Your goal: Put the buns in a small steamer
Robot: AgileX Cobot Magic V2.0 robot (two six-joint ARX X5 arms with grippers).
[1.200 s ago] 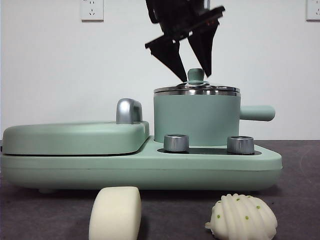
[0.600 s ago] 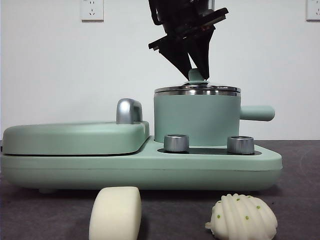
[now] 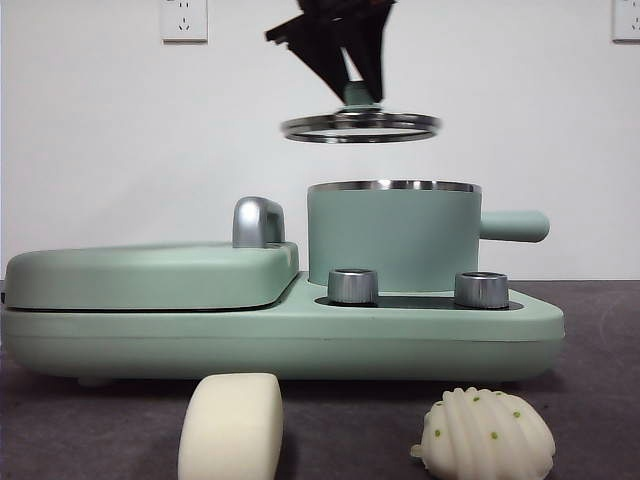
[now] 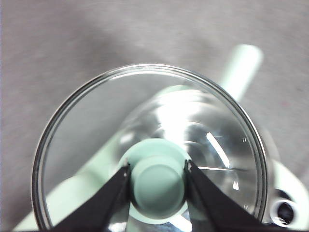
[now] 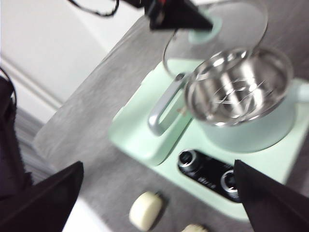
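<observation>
**Lid held clear above the open steamer**

A white wall with two sockets backs a dark grey table (image 3: 600, 400). The left gripper (image 4: 157, 176) has its jaws closed tight on the green knob (image 3: 358, 95), holding the lid (image 3: 360, 127) level in the air above the small steamer (image 3: 392, 235), whose steel basket lies open. Both buns, the smooth bun (image 3: 230, 428) and the ridged bun (image 3: 485, 435), sit on the table before the appliance. The right gripper (image 5: 154, 203) waits high, jaws wide apart. The rounded knob could slip, dropping the lid onto the rim.

Even, bright light fills the front view; both wrist views are motion-blurred, with white glare streaking the clear glass steel-rimmed lid (image 4: 145, 145) and the steamer's shiny steel interior (image 5: 239, 89).
</observation>
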